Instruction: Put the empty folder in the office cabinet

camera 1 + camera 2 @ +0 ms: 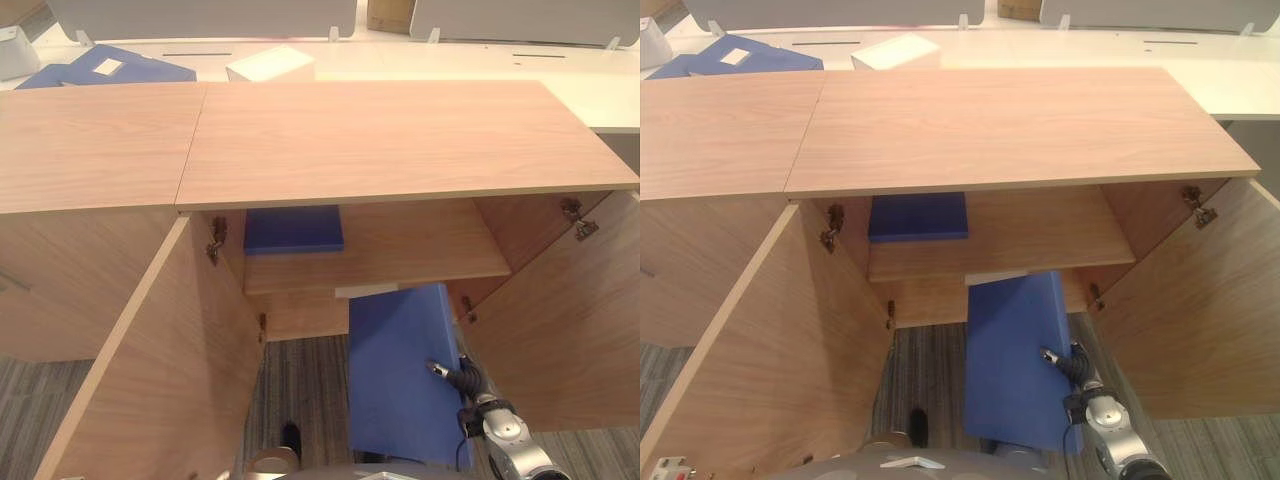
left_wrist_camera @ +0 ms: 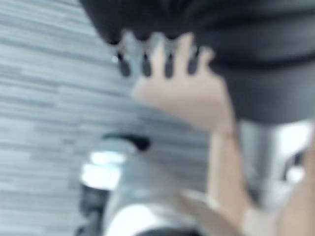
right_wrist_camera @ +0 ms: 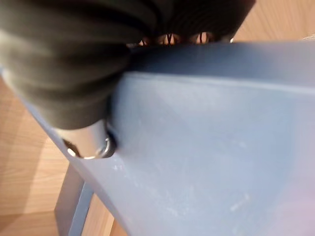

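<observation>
— Cabinet (image 1: pixel 400 140) first: what's round it?
— Wooden, both doors swung open, on grey striped carpet (image 1: pixel 300 380). A white surface (image 1: pixel 600 90) runs behind it, with a white box (image 1: pixel 270 64) and blue folders (image 1: pixel 120 66) at its far left.
— And inside?
— One blue folder (image 1: pixel 293 229) lies flat on the shelf (image 1: pixel 420 255), left side.
— The folder being put away?
— That blue folder (image 1: pixel 400 370) is held tilted in the air in front of the opening, below the shelf. The right robot hand (image 1: pixel 455 378) pinches its right edge, thumb pressed on the face. The left robot hand (image 2: pixel 162 54) hangs over the carpet, fingers loosely straight.
</observation>
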You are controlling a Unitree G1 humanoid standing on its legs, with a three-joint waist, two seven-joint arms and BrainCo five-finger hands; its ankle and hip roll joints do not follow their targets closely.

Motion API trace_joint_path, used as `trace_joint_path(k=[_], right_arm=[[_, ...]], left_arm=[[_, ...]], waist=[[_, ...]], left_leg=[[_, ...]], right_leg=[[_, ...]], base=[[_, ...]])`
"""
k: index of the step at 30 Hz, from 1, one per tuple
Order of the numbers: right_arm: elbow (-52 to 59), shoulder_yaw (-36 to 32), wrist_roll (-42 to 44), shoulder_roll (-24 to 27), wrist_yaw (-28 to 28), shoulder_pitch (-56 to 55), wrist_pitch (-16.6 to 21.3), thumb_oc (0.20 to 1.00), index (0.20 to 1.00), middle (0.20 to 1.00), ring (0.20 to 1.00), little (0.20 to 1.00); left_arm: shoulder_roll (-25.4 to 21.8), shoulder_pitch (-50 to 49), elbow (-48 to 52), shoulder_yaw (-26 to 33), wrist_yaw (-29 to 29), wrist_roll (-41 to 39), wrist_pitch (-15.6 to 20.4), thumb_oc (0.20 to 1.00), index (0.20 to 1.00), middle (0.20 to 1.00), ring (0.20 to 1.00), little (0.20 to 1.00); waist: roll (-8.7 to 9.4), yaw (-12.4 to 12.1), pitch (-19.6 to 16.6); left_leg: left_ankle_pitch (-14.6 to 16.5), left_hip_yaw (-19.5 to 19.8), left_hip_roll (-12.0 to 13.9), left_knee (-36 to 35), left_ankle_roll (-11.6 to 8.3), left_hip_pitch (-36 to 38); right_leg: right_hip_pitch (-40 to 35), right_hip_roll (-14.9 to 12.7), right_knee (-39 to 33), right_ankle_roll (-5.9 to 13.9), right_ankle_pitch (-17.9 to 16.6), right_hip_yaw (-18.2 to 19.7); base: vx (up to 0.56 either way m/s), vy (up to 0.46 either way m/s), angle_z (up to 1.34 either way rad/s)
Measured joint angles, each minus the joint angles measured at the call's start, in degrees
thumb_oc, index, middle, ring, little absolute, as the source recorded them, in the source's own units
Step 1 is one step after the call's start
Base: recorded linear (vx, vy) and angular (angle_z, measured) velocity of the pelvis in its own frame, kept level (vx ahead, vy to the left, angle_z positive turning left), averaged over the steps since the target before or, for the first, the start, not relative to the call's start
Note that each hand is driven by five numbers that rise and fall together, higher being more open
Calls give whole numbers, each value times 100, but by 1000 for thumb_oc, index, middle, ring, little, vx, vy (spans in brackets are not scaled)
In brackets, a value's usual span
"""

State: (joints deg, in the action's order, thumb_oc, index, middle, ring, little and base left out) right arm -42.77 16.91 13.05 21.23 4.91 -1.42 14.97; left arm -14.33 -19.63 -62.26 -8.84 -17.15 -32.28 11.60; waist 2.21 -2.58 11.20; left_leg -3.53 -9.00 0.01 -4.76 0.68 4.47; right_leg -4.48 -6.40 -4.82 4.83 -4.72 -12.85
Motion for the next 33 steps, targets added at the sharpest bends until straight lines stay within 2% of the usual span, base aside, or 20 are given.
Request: trace_joint_path(k=[1, 3, 5, 6, 8, 11, 12, 13, 16, 17, 19, 20, 21, 23, 24, 28, 29, 30, 31, 33], right_arm=[[-231, -107, 202, 15, -28, 294, 95, 200, 200, 200, 200, 200], [-436, -144, 435, 124, -59, 849, 178, 200, 200, 200, 200, 200], [-465, -159, 627, 132, -45, 1094, 252, 200, 200, 200, 200, 200], [-462, -163, 630, 110, -43, 1141, 264, 200, 200, 200, 200, 200], [-271, -172, 618, 59, -35, 1130, 256, 200, 200, 200, 200, 200], [-174, -236, 616, -56, -36, 1030, 243, 200, 200, 200, 200, 200], [-182, -280, 612, -135, -42, 960, 199, 200, 200, 200, 200, 200], [-177, -333, 603, -169, -42, 892, 199, 200, 200, 200, 200, 200], [-177, -348, 548, -163, -26, 838, 122, 200, 200, 200, 200, 200], [-177, -369, 541, -144, -19, 840, 106, 200, 200, 200, 200, 200], [-173, -389, 543, -131, -21, 842, 103, 200, 200, 200, 200, 200], [-133, -386, 543, -149, -22, 844, 104, 200, 200, 200, 200, 200], [-133, -386, 543, -149, -22, 844, 104, 200, 200, 200, 200, 200], [23, -368, 566, -22, -112, 986, 104, 200, 200, 200, 200, 200], [280, -370, 620, 190, -172, 1090, 195, 200, 200, 200, 200, 200], [471, -495, 855, 873, -258, 1840, 367, 200, 200, 200, 200, 200], [425, -589, 883, 895, -323, 2079, 346, 200, 200, 200, 200, 200], [419, -619, 967, 877, -382, 2257, 332, 200, 200, 200, 200, 200], [425, -615, 1075, 813, -422, 2430, 333, 200, 200, 200, 200, 200], [433, -561, 1094, 723, -446, 2780, 253, 200, 200, 200, 200, 200]], left_arm=[[-25, 195, -65, -21, -118, 7, 21, 1000, 1000, 1000, 1000, 1000], [3, 500, -135, -311, -280, 23, 31, 1000, 1000, 1000, 1000, 1000], [44, 639, -141, -357, -311, 8, 79, 1000, 1000, 1000, 1000, 1000], [40, 659, -82, -343, -309, 4, 129, 1000, 1000, 1000, 1000, 1000], [16, 669, 212, -260, -314, 8, 130, 1000, 1000, 1000, 1000, 1000], [23, 667, 332, -262, -320, 58, 138, 1000, 1000, 1000, 1000, 1000], [46, 664, 387, -280, -296, 192, 223, 1000, 1000, 1000, 1000, 1000], [75, 673, 396, -283, -246, 215, 307, 1000, 1000, 1000, 1000, 1000], [169, 709, 390, -296, -173, 218, 440, 1000, 1000, 1000, 1000, 1000], [183, 744, 392, -312, -136, 217, 487, 1000, 1000, 1000, 1000, 1000], [116, 848, 402, -500, -41, 216, 516, 1000, 1000, 1000, 1000, 1000], [47, 860, 412, -538, -38, 217, 516, 1000, 1000, 1000, 1000, 1000], [47, 860, 412, -538, -38, 217, 516, 1000, 1000, 1000, 1000, 1000], [116, 903, 477, -723, -3, 221, 527, 1000, 1000, 1000, 1000, 1000], [169, 973, 621, -797, 23, 215, 582, 1000, 1000, 1000, 1000, 1000], [163, 1856, 875, -791, 60, 213, 836, 1000, 1000, 1000, 1000, 1000], [135, 2083, 879, -800, 87, 212, 876, 1000, 1000, 1000, 1000, 1000], [107, 2249, 878, -782, 115, 211, 872, 1000, 1000, 1000, 1000, 1000], [97, 2379, 863, -735, 167, 211, 847, 1000, 1000, 1000, 1000, 1000], [110, 2295, 792, -802, 195, 209, 754, 1000, 1000, 1000, 1000, 1000]], waist=[[-170, -18, 112], [-501, 7, 462], [-597, 44, 692], [-580, 25, 746], [-570, 30, 850], [-518, 57, 936], [-479, 54, 1009], [-440, 89, 1000], [-358, 154, 992], [-366, 230, 983], [-244, 362, 828], [-92, 365, 720], [-92, 365, 720], [-199, 365, 785], [-423, 453, 854], [-831, 674, 1382], [-802, 687, 1553], [-728, 684, 1721], [-632, 669, 1917], [-564, 528, 1957]], left_leg=[[40, -15, -100, 204, 208, -227], [110, -70, -14, 379, 264, -333], [122, -134, -68, 395, 326, -344], [142, -169, -118, 406, 363, -340], [154, -173, -181, 399, 376, -298], [156, -177, -233, 374, 378, -138], [180, -164, -227, 363, 401, 22], [201, -146, -226, 384, 368, 41], [225, -4, -204, 423, 374, 21], [225, 53, -141, 414, 374, -15], [290, 226, -46, 377, 271, -243], [296, 182, -68, 356, 156, -339], [296, 182, -68, 356, 156, -339], [563, 53, 310, 888, -102, -554], [685, -22, 726, 1172, -263, -527], [851, -79, 980, 1179, -585, -770], [760, -92, 942, 1070, -811, -818], [694, -77, 885, 1012, -889, -811], [614, -13, 840, 936, -886, -809], [537, 36, 782, 763, -843, -890]], right_leg=[[407, -57, 621, 15, -100, 48], [1137, -209, 1763, 106, -153, 30], [1451, -448, 2212, 63, 55, -59], [1504, -548, 2092, 99, 121, -60], [1440, -717, 915, 295, -3, -56], [1304, -849, -62, 750, -293, -93], [1337, -957, -53, 825, -332, -355], [1338, -987, -13, 824, -333, -367], [1397, -1051, 344, 801, -321, -279], [1373, -995, 623, 755, -289, -94], [1287, -972, 1252, 367, -42, 178], [1214, -994, 1132, 313, 96, 295], [1214, -994, 1132, 313, 96, 295], [1279, -766, 966, 123, -143, 93], [1495, -579, 1188, -77, -90, -1], [2410, -634, 1873, -172, 26, -72], [2585, -695, 2018, -153, 44, -55], [2653, -765, 2068, -150, 34, -35], [2658, -817, 2073, -141, 17, -44], [2785, -867, 2092, -141, 18, -52]], base=[[-126, 228, -16], [26, 76, -27], [218, -54, -11], [334, -172, -7], [385, -185, -2], [356, -181, 2], [423, -295, 7], [474, -344, 14], [278, -206, 29], [369, -278, 81], [222, -229, 85], [15, -120, 34], [4, -113, 14], [-43, -85, -7], [-73, -129, -5], [-12, -57, 15], [18, -5, 20], [14, 17, 23], [33, 31, 24], [41, 30, 18]])
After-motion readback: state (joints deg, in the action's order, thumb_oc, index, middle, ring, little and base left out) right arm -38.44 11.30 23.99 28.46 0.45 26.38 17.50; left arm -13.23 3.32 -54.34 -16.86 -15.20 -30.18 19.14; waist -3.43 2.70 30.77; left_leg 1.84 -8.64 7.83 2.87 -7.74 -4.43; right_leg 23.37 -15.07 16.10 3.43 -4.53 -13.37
